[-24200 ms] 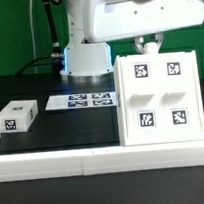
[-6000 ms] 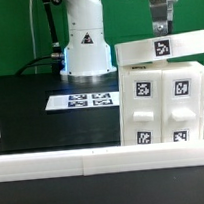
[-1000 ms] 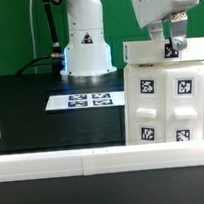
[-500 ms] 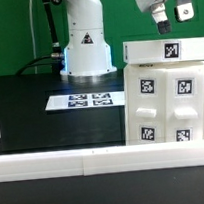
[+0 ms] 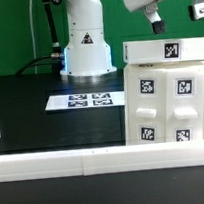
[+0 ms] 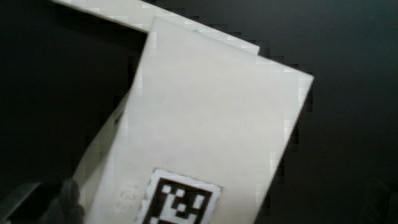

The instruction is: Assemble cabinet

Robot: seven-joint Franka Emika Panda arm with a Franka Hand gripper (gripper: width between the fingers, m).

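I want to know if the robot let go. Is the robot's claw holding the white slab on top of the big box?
No. In the exterior view the gripper hangs above the top slab, with a gap between them, and the slab rests on the cabinet box.

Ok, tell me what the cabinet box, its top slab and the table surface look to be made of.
Cabinet box: seemingly white moulded plastic, matte, with rounded raised panels bearing printed tags. Top slab: apparently the same smooth white plastic, uniform and slightly satin in the wrist view. Table surface: black and matte, perhaps a mat or painted board; unclear.
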